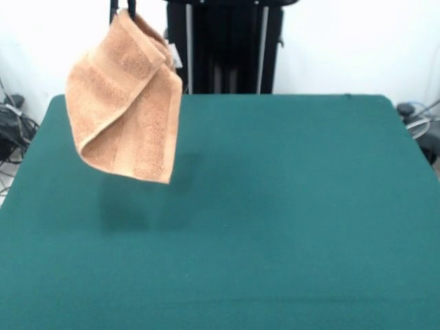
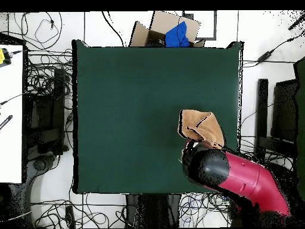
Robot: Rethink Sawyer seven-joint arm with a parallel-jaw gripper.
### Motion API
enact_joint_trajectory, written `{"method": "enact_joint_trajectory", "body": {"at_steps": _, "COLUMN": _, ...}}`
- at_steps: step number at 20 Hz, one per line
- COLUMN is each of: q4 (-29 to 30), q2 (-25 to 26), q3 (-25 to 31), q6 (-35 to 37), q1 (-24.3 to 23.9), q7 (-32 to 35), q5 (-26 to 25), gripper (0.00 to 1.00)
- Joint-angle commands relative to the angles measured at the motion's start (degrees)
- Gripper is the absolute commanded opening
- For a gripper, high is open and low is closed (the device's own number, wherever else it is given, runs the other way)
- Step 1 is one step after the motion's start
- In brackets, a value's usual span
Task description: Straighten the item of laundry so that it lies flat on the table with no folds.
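My gripper (image 1: 122, 9) pinches the towel (image 1: 125, 103) by one top corner; it hangs folded, clear of the table (image 1: 275, 206), at 10 o'clock in front view. Judgement: lower slowly, dragging toward 4 o'clock so the trailing edge lands first and unfolds.

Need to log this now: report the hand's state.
Hand: shut on the towel, gripping its top corner; the towel hangs folded, clear of the table.

A robotics lab is showing here: a red and black robot arm (image 2: 250, 182) is reaching over the green tabletop (image 2: 131, 107), tangled cables (image 2: 41, 77) are trailing along its left edge, and a cardboard box (image 2: 170, 30) is sitting beyond its far edge.
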Motion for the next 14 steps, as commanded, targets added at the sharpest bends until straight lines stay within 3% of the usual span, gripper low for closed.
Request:
{"method": "enact_joint_trajectory", "body": {"at_steps": 1, "q4": 6.92, "q2": 4.85, "q3": 3.45, "q6": -6.92, "q1": 2.37, "q7": 5.02, "q5": -3.61, "gripper": 0.00}}
{"method": "enact_joint_trajectory", "body": {"at_steps": 14, "q4": 4.23, "q2": 8.58, "q3": -0.11, "q6": -10.56, "q1": 5.60, "q7": 5.75, "q5": -5.93, "gripper": 0.00}}
